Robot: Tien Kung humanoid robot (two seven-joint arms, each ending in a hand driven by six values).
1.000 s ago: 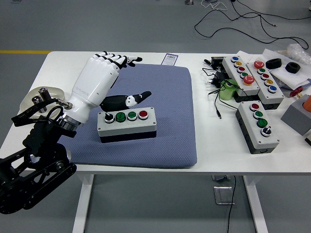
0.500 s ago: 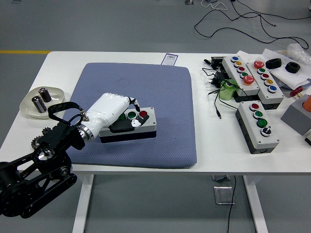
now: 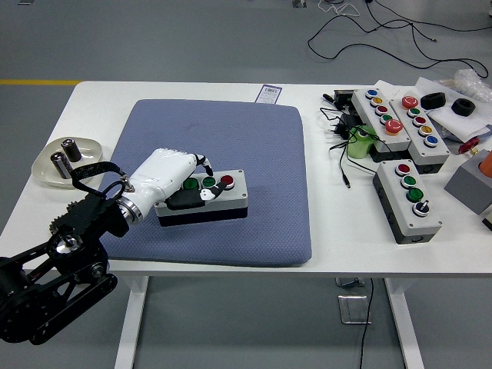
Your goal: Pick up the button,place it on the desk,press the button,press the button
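Grey button box (image 3: 211, 197): you see it lying on the blue pad (image 3: 254, 154), near the pad's middle.
Left hand (image 3: 171, 182): white, laid over the box's left end, fingers curled down onto the buttons, black thumb along its front.
Visible buttons: two green, one red.
Table (image 3: 323, 231): white.

Left hand (image 3: 175, 183) low from the lower left, palm down, fingers curled.

A white table (image 3: 323, 254) stands on a grey floor (image 3: 154, 38) — black cables (image 3: 369, 31) trail beyond it.
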